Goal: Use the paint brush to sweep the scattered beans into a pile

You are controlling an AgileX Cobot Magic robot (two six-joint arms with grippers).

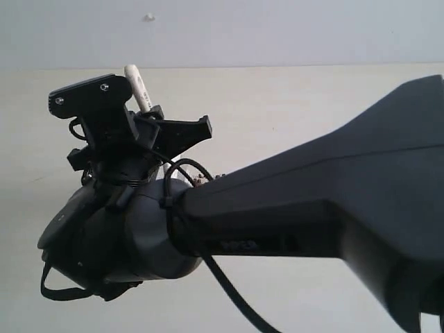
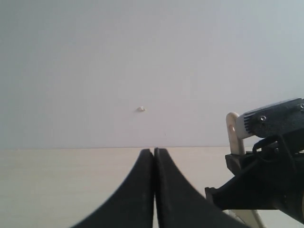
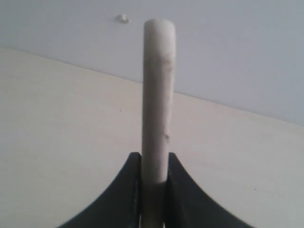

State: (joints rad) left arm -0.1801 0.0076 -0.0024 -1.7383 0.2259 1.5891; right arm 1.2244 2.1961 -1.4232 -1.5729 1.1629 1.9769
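Fingers of the right gripper are clamped narrowly on the pale wooden handle of the paint brush, one black finger on each side of it. In the right wrist view the handle shows edge-on, and its rounded end reaches well past the fingertips. Part of the brush's lower end shows below the gripper in the left wrist view.

In the exterior view the right arm stretches in from the right and fills most of the picture. Its gripper sits left of centre, with the handle end poking out above it, tilted slightly to the left.

A few small reddish-brown beans show on the table just above the arm's upper edge. The arm hides the rest, so how the pile lies cannot be told.

The left gripper has its two fingers pressed together with nothing between them, and it hangs over the pale table. From its wrist view the brush handle, with the hole at its end, stands to one side, held in the other gripper, well apart from the left fingers.

A plain white wall rises behind the table.
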